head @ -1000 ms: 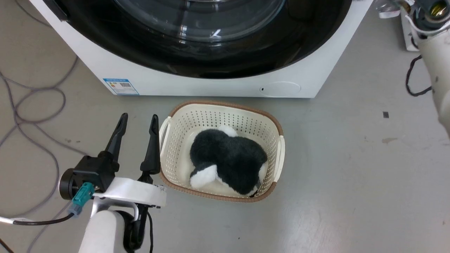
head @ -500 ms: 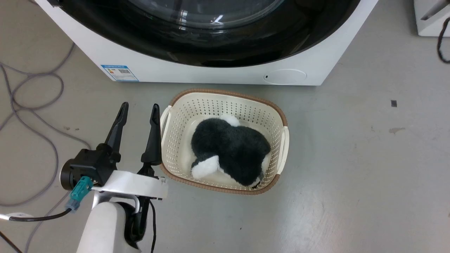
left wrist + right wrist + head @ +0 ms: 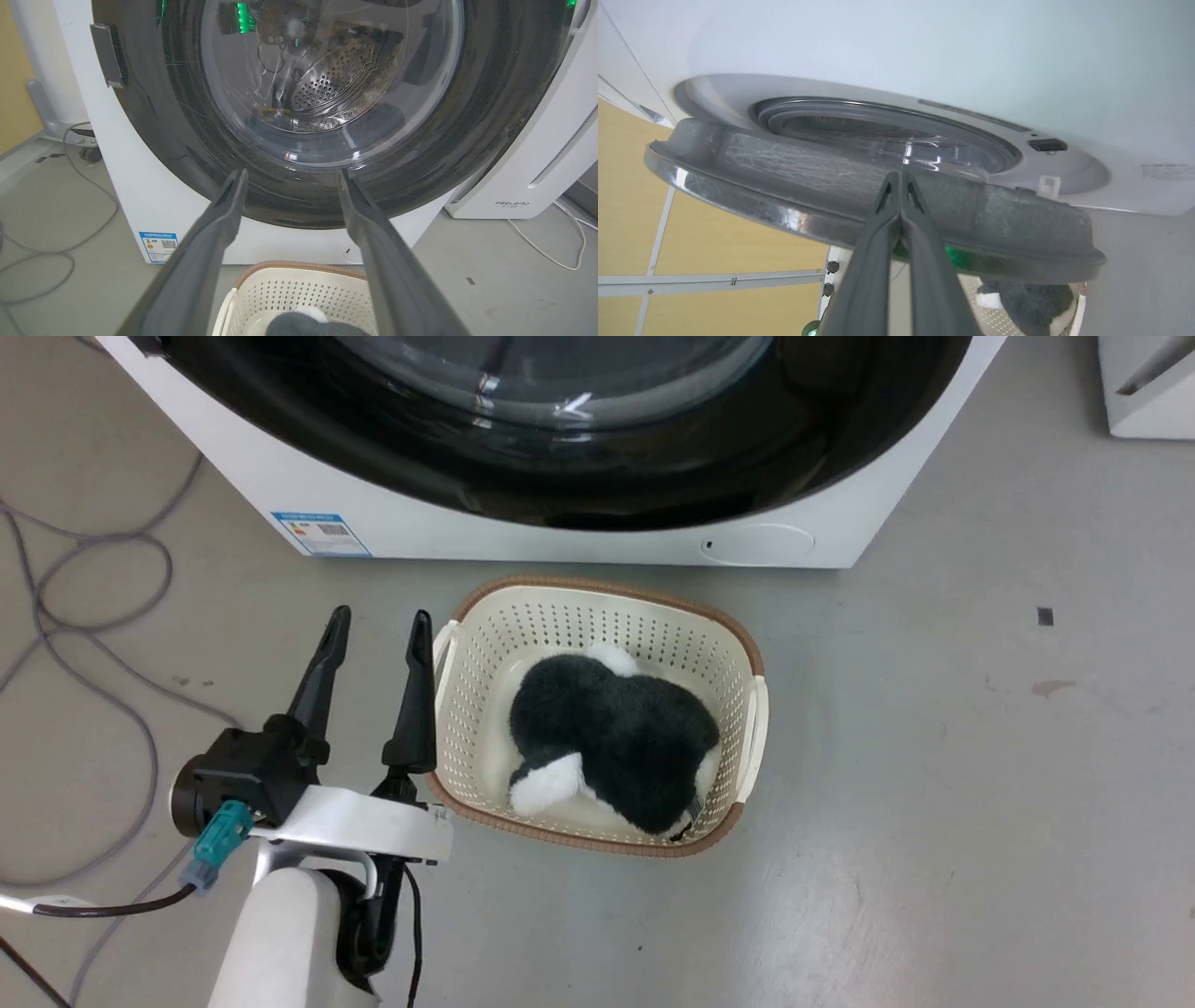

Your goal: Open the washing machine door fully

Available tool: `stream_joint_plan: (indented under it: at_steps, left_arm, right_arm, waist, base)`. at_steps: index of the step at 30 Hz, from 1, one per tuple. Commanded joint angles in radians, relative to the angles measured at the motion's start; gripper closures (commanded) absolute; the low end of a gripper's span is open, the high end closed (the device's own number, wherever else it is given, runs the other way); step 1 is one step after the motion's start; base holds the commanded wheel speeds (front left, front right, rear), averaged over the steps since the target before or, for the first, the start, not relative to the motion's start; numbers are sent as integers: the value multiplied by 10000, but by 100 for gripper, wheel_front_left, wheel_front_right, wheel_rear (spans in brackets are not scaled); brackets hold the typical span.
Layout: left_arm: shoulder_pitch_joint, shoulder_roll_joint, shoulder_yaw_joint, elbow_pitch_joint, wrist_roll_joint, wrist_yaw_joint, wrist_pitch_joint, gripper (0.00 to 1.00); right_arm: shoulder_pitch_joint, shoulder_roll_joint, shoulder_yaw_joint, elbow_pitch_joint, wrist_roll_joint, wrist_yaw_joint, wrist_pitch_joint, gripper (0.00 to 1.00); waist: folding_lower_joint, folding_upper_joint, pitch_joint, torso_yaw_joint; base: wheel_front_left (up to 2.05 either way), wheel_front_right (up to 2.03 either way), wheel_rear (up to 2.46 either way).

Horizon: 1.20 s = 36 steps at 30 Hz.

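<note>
The white washing machine [image 3: 523,537] spans the top of the head view, its glossy black washing machine door [image 3: 653,476] facing me. My left gripper [image 3: 381,614] is open and holds nothing, well above the floor just left of the basket. From the left wrist, the washing machine door [image 3: 154,140] shows its clear glass bowl [image 3: 327,79] beyond the left gripper [image 3: 292,173]. The right wrist sees the washing machine door [image 3: 784,158] edge-on, standing a little off the washing machine [image 3: 924,46]. My right gripper [image 3: 900,175] is shut, its tips against the door's dark grey inner rim.
A cream basket [image 3: 597,593] holding a black-and-white plush toy [image 3: 616,737] sits on the floor right before the machine. Grey cables [image 3: 93,588] loop across the floor at the left. A white FEELBIRD appliance [image 3: 537,163] stands to the machine's right.
The head view has shifted a little. My right forearm, at that view's right edge a second ago, has left it. The left gripper keeps its place beside the basket.
</note>
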Motion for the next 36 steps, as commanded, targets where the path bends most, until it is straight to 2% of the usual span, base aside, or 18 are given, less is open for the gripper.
stream_joint_plan:
  at_steps: [1, 6, 21, 36]
  left_arm:
    - [-88, 8, -1, 24, -80, 4, -53, 0]
    - [-4, 6, -78, 151, -163, 71, -53, 0]
    - [191, 5, -259, 408, -265, 209, -53, 0]
    - [670, 5, -393, 797, -237, 348, -53, 0]
  right_arm:
    - [58, 120, -12, 7, 68, 10, 58, 100]
    - [295, 201, -207, 7, 307, 10, 446, 100]
    - [1132, 501, -199, -31, 351, 10, 655, 100]
    - [2815, 415, -326, -1016, 678, 10, 1406, 100]
  waist:
    - [0, 0, -30, -1]
    - [0, 0, -250, -18]
    - [0, 0, -738, -5]
    - [0, 0, -1659, 91]
  base:
    - [0, 0, 0]
    - [0, 0, 0]
    - [0, 0, 0]
    - [0, 0, 0]
